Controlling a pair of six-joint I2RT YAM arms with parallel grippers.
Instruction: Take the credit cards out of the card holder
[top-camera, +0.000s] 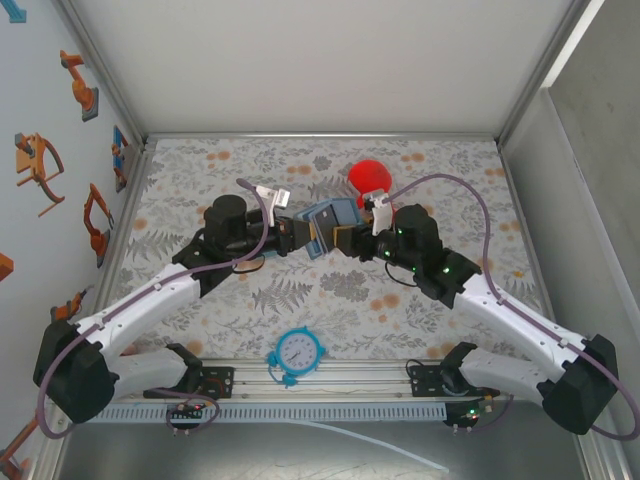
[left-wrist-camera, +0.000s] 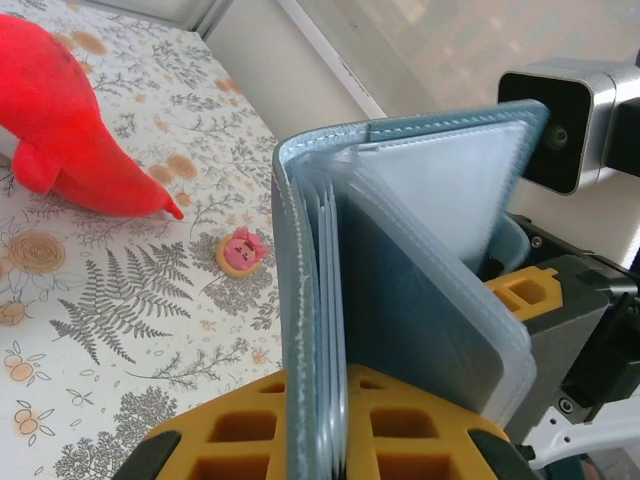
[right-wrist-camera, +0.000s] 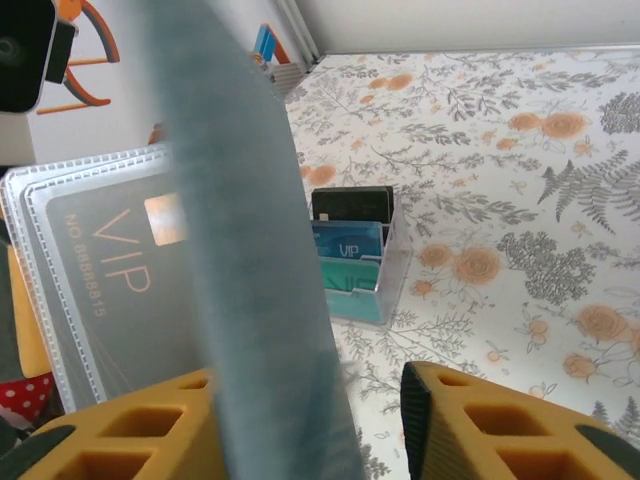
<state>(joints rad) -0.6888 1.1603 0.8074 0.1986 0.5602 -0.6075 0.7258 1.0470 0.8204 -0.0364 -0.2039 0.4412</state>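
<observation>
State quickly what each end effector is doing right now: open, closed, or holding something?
Left end effector: closed on the card holder.
Right end effector: open, with the card holder's cover unclamped between its fingers.

Floral-print tabletop (top-camera: 300, 290) — white back wall (top-camera: 330, 60), stickered left wall (top-camera: 40, 120).

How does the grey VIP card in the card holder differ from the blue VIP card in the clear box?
The grey card sits in a clear sleeve of the card holder, held above the table; the blue card stands in the clear box on the table. The holder's cover hides part of the grey card; a teal card hides the blue card's lower part. Both read VIP.
</observation>
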